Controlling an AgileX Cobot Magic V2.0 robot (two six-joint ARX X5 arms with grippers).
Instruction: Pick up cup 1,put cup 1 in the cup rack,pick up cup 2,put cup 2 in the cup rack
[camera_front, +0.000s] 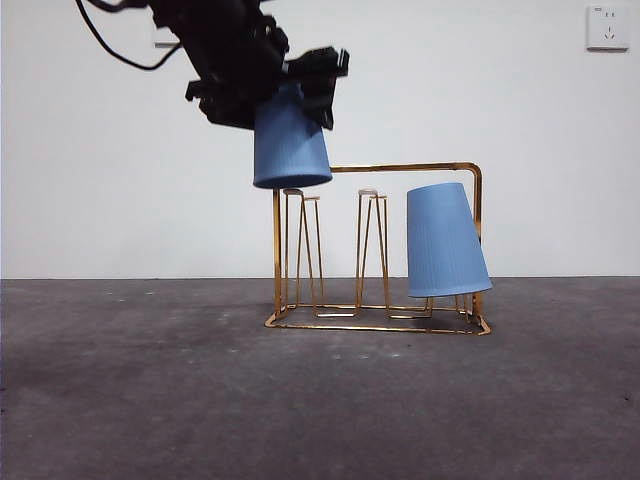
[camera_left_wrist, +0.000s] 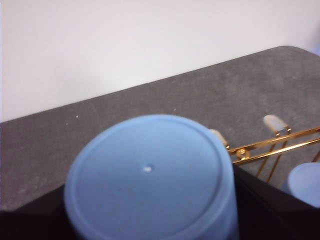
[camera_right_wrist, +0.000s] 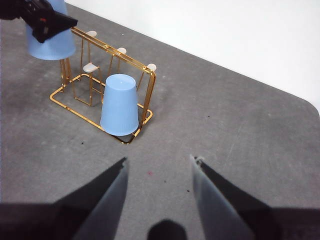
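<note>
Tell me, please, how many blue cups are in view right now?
2. One blue cup hangs upside down in the left end effector, just above one end of the cup rack. The other cup sits inverted and tilted on a peg at the opposite end.

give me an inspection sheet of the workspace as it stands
surface: dark grey table top, a few tiny specks.
job's things: gold-coloured metal wire cup rack upright; one blue ribbed plastic cup upside down, tilted on a peg at one end; second blue cup upside down above the other end.
clutter: nothing seen.
grippers: left gripper holds the second cup; right gripper open, away from rack.
cables: black cable at left arm.
surroundings: white wall, wall socket.
</note>
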